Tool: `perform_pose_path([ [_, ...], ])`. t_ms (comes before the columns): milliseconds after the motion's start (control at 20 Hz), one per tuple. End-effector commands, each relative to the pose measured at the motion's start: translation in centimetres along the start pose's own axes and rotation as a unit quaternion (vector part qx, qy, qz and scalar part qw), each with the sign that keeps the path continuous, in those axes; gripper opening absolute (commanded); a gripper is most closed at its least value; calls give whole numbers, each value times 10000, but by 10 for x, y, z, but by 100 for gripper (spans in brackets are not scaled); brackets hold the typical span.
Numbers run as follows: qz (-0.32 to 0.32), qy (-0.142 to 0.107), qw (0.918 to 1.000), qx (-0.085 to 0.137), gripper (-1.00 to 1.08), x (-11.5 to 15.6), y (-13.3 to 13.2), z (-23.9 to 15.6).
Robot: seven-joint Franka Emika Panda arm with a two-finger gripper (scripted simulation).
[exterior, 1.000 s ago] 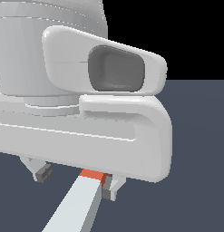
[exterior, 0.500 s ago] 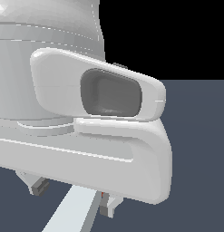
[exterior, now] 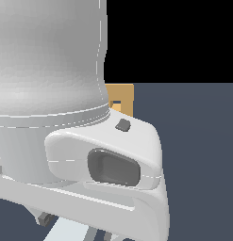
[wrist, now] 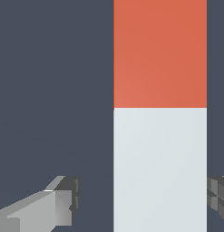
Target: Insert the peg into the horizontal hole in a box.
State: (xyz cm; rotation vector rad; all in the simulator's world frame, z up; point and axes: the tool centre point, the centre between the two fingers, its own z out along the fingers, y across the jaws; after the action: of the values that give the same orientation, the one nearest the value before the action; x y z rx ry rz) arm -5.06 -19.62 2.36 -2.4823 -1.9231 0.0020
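Gripper [wrist: 143,201] fingers [wrist: 50,206] spread wide, one clear of peg [wrist: 159,136], other at peg's far edge. Peg lies between them. Box [exterior: 121,98] partly visible behind arm [exterior: 52,70].

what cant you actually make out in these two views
- Box, exterior view: mostly hidden behind the arm; only a tan corner shows.
- Hole: just a sliver shows beside the arm.
- Peg, wrist view: both ends cut off by the frame.
- Fingers: one stands clear of the peg; contact on the other side is cut off at the frame edge.

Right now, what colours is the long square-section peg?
Pale grey-white peg with a red-orange end section, clearest in the wrist view.
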Motion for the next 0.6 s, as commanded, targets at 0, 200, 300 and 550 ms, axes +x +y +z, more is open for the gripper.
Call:
perform_pose_path([
  [0, 0, 0, 10000, -8, 100, 0, 1, 4],
  [200, 0, 0, 10000, -8, -100, 0, 1, 4],
  [300, 0, 0, 10000, -8, -100, 0, 1, 4],
  [550, 0, 0, 10000, -8, -100, 0, 1, 4],
])
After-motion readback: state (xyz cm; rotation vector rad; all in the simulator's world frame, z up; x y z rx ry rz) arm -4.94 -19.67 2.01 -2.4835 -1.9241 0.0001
